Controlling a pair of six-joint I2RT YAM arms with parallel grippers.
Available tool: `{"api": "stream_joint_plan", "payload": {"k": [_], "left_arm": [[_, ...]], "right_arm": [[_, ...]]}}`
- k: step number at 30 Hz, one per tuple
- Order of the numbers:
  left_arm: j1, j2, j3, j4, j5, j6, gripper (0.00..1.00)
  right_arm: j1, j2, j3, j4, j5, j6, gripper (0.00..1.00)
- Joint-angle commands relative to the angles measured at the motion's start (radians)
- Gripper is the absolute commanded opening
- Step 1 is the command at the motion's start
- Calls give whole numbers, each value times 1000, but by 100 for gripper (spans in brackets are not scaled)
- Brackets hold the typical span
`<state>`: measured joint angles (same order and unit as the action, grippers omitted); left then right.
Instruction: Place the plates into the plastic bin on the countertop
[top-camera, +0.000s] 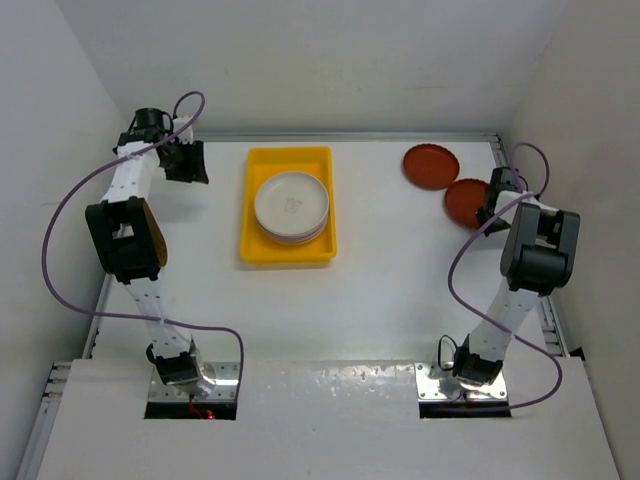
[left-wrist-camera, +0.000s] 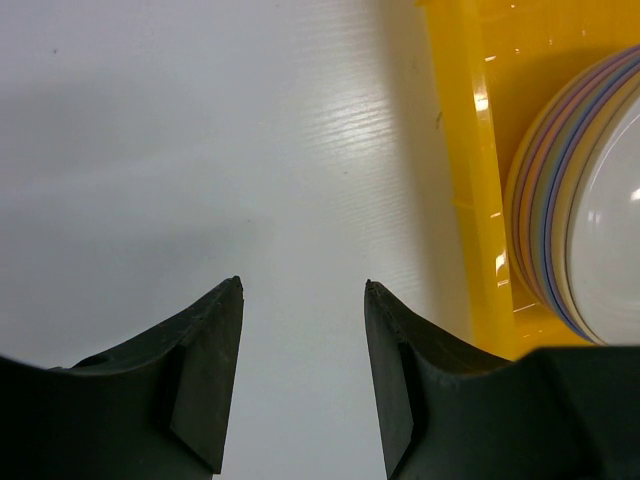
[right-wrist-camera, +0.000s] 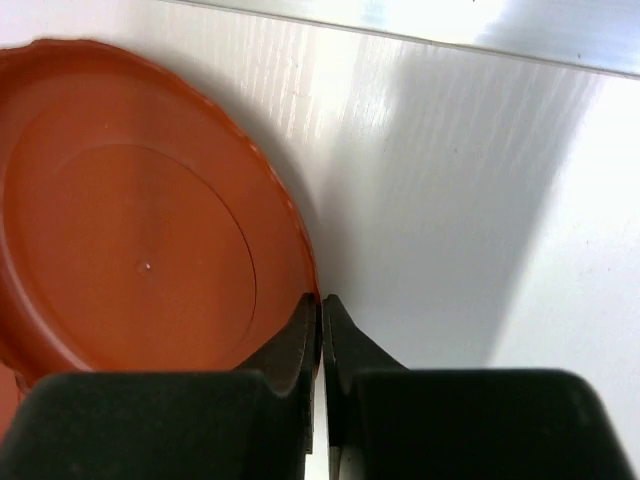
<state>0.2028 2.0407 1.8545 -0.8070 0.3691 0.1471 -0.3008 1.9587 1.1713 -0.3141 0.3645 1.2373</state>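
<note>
Bin: a yellow bin (top-camera: 248, 215) was seen lying on the table (top-camera: 380, 290), toward the far side and a little left of centre.
Stack: a stack of plates (top-camera: 291, 207) was seen inside the bin. A cream plate (left-wrist-camera: 620, 230) lay on top, and lilac, pink, blue and tan edges were made out beneath it in the left wrist view.
Far red plate: a red-brown plate (top-camera: 431, 165) was seen lying flat on the table at the far right, outside the bin and well apart from it.
Near red plate: a second red-brown plate (right-wrist-camera: 130, 230) was seen just beside the first, closer to the right edge. Whether the two rims touched could not be told.
Right gripper: the right gripper (right-wrist-camera: 320, 300) was held low at the right-hand rim of the near red plate.
Right fingers: the fingers (right-wrist-camera: 295, 345) were pressed together, with only a hairline seam left between them. The plate's rim ended right at their tips, and whether it was caught between them could not be told.
Left gripper: the left gripper (left-wrist-camera: 303, 290) was held over bare table, just left of the bin, near the far left corner.
Left fingers: the fingers (left-wrist-camera: 210, 370) were spread, with nothing between them but white table.
Rail: a pale metal rail (right-wrist-camera: 450, 25) was seen along the table edge just beyond the right gripper.
</note>
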Motion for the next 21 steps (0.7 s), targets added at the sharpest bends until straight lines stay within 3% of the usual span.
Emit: {"api": "stream_joint_plan", "payload": {"k": [1, 6, 9, 12, 14, 17, 18, 21], "left_arm": [[15, -1, 37, 3, -15, 3, 54], [24, -11, 26, 3, -15, 12, 54], [24, -20, 17, 3, -15, 22, 54], [24, -20, 8, 3, -6, 22, 54], [33, -20, 8, 3, -6, 22, 54], [43, -10, 17, 3, -6, 13, 54], [43, -10, 17, 3, -6, 12, 54], [52, -10, 17, 3, -15, 12, 54]], "right_arm": [[38, -82, -15, -11, 71, -1, 0], [97, -261, -125, -20, 255, 93, 0], [146, -455, -215, 2, 336, 120, 0], [228, -590, -275, 103, 355, -8, 0], [334, -642, -285, 177, 335, -76, 0], [460, -592, -218, 245, 239, -250, 0], [506, -565, -153, 250, 105, -283, 0], [604, -375, 46, 198, -105, -413, 0]]}}
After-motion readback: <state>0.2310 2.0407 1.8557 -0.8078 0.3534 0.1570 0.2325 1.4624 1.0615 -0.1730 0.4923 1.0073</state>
